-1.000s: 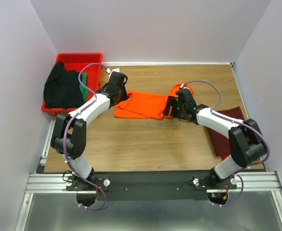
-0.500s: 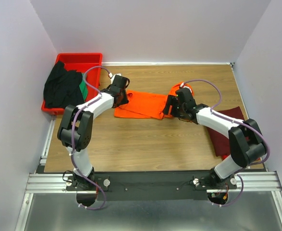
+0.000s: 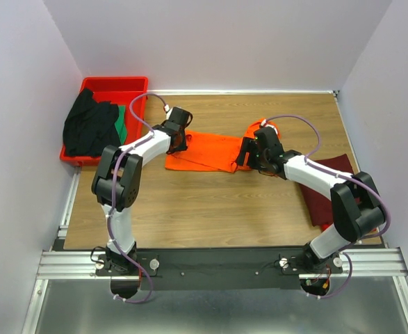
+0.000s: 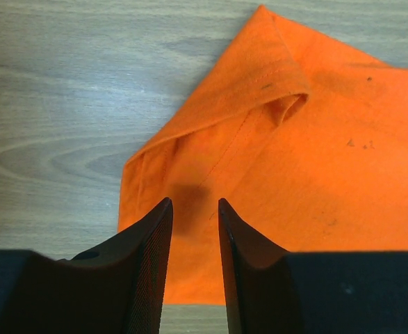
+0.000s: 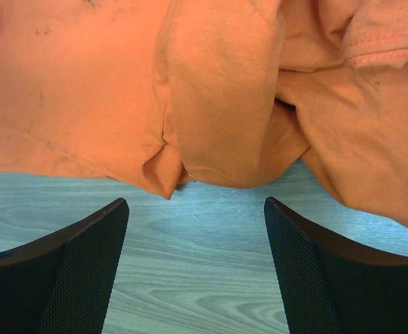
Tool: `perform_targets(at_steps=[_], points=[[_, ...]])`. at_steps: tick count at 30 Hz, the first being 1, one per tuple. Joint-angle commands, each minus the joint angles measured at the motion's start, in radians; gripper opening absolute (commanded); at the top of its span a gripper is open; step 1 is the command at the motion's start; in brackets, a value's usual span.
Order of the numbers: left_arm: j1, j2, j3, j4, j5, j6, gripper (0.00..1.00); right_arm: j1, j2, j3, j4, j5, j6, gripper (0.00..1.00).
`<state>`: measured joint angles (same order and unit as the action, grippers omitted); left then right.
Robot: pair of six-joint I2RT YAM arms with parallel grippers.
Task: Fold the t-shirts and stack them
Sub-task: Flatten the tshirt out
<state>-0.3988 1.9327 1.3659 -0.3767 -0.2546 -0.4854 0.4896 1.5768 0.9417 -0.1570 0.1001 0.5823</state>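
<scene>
Ahead of your left gripper (image 4: 193,204), jaws slightly parted and empty, the orange t-shirt (image 4: 308,160) lay lengthwise toward your wide-spread right gripper (image 5: 195,202).

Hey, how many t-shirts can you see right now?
4: orange t-shirt in the middle, maroon t-shirt at the right edge, black t-shirt draped over the red tray far left, green t-shirt mostly under it. More may be hidden.
</scene>
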Motion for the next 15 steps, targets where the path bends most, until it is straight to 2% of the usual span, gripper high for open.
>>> perform_targets(at_steps=[1, 15], points=[[-0.015, 0.026, 0.025, -0.034, -0.029, 0.033, 0.4, 0.007, -0.012, -0.011, 0.01, 0.036, -0.012, 0.85], [-0.021, 0.083, 0.035, -0.06, -0.066, 0.042, 0.41, 0.007, -0.02, -0.018, 0.014, 0.038, -0.013, 0.86]])
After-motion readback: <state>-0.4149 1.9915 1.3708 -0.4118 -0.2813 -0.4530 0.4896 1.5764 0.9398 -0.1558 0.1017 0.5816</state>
